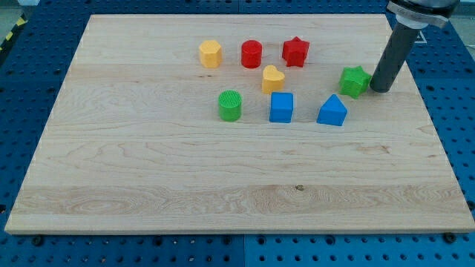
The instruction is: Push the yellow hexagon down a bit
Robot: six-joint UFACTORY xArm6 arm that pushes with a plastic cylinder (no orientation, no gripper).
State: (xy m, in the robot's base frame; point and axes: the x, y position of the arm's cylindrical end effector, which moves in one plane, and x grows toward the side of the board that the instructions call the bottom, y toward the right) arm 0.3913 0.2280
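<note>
The yellow hexagon (211, 53) stands near the view's top, left of the red cylinder (251, 53) and the red star (295, 51). My tip (381, 89) rests on the board at the view's right, just right of the green star (355, 81) and far right of the yellow hexagon. A yellow heart (272, 78) lies below the red cylinder.
A green cylinder (230, 105), a blue cube (281, 107) and a blue triangular block (332, 110) sit in a row below the yellow heart. The wooden board (148, 185) lies on a blue perforated table (22, 81).
</note>
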